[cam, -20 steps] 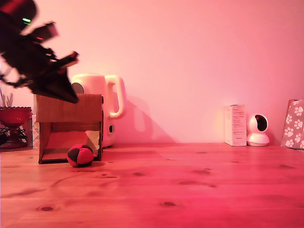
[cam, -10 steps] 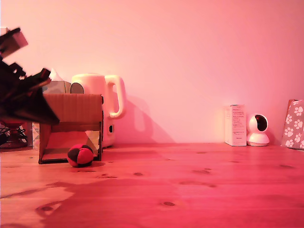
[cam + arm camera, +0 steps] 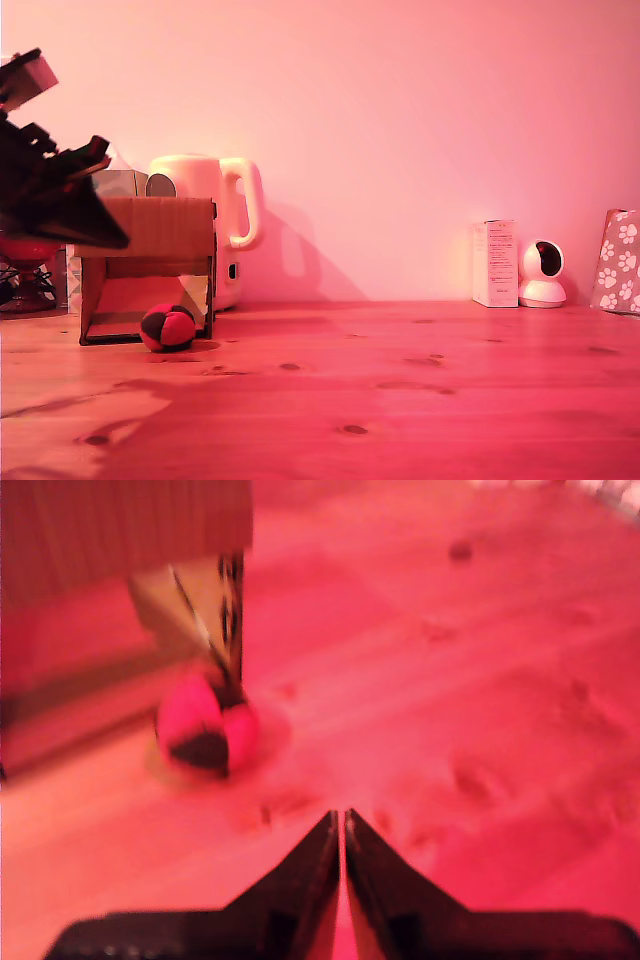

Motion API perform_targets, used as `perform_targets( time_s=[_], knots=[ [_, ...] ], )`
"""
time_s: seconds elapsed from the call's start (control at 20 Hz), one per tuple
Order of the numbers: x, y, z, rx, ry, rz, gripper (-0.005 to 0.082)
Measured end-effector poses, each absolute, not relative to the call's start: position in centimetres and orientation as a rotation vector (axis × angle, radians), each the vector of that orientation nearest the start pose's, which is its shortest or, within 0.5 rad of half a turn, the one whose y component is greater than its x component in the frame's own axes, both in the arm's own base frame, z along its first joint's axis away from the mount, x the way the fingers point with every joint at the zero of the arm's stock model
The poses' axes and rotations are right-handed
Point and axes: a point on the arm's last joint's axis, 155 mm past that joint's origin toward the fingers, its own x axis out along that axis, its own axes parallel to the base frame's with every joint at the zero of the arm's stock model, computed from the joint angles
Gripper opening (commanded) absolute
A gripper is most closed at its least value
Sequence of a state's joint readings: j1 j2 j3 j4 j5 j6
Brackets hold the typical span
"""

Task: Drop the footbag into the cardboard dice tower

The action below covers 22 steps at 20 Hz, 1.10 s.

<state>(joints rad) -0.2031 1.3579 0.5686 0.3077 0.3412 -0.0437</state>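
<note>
On the table (image 3: 400,400), exterior view, left to right:
Arm: dark and blurred at the exterior view's left edge, raised above the table, overlapping the tower's upper left corner.
Fingers (image 3: 340,825): pressed together in the wrist view, tips nearly touching with only a thin slit between, nothing held; they hang over bare wood, apart from the footbag.
Bowl (image 3: 28,248): dark red, on a stand at the far left, partly behind the arm.
Tower (image 3: 160,228): brown cardboard box, solid upper band, large front opening below, sloped ramp visible inside.
Footbag (image 3: 167,328): red and black ball resting on the table just outside the tower's front opening, near its right post; in the wrist view (image 3: 205,730) it lies at the foot of that post.
Kettle (image 3: 215,215): pale, handle to the right, behind the tower.
White box (image 3: 495,263): upright near the wall, well right.
Camera (image 3: 543,275): small, white, just beside the box.
Patterned box (image 3: 620,260): paw prints, at the right edge.
</note>
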Motion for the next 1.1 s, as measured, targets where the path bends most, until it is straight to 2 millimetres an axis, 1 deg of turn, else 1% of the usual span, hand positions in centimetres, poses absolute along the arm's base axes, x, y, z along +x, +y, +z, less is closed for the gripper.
perform_targets(
  time_s=[0.25, 0.3, 0.35, 0.4, 0.45, 0.55, 0.6, 0.65, 0.9, 1.0, 1.1],
  knots=[
    [38.8, -14.2, 10.4, -0.073, 0.475, -0.522, -0.0023],
    [39.1, -14.3, 10.4, -0.072, 0.463, -0.520, -0.0008],
    [39.4, -14.3, 10.5, -0.071, 0.450, -0.519, 0.0029],
    [39.6, -14.3, 10.3, -0.070, 0.444, -0.518, 0.0105],
    [39.9, -14.3, 10.1, -0.070, 0.438, -0.518, 0.0261],
    [40.2, -14.4, 9.4, -0.070, 0.442, -0.517, 0.0686],
    [40.3, -14.4, 9.1, -0.070, 0.440, -0.516, 0.0807],
    [40.5, -14.3, 8.9, -0.068, 0.438, -0.508, 0.0773],
    [41.4, -13.8, 9.1, -0.041, 0.403, -0.478, 0.0773],
    [42.3, -14.0, 8.7, -0.039, 0.410, -0.479, 0.0773],
    [43.7, -14.3, 8.1, -0.039, 0.419, -0.479, 0.0773]
  ],
)
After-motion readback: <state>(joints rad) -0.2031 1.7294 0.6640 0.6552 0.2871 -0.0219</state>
